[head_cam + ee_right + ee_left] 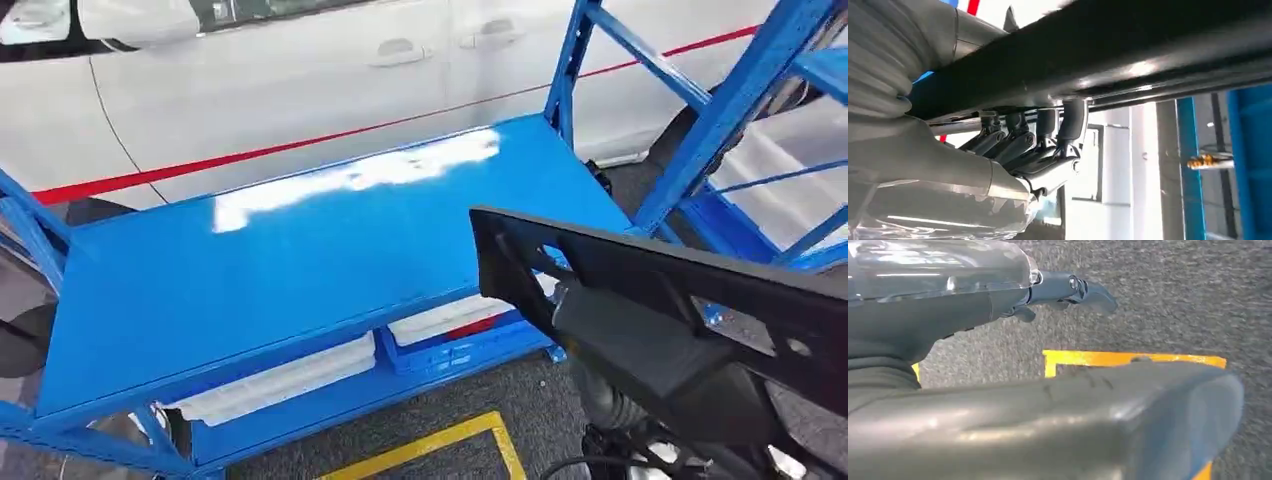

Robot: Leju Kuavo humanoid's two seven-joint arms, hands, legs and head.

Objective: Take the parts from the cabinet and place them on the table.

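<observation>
A long flat black part (pixel 660 270) with cut-outs hangs over the right front corner of the blue table (pixel 300 250), its left end above the table's edge. My right hand (pixel 1033 150) holds this black part (pixel 1098 50) from below, its dark fingers (pixel 1068 125) curled up around the edge. In the head view the hand is mostly hidden under the part. My left hand (pixel 1068 290) hangs low over the grey floor, fingers stretched out and holding nothing.
White trays (pixel 290 380) lie on the shelf under the tabletop. A blue rack (pixel 720 110) stands to the right, and a white car (pixel 300 70) with a red stripe is behind the table. Yellow tape (pixel 440 445) marks the floor in front.
</observation>
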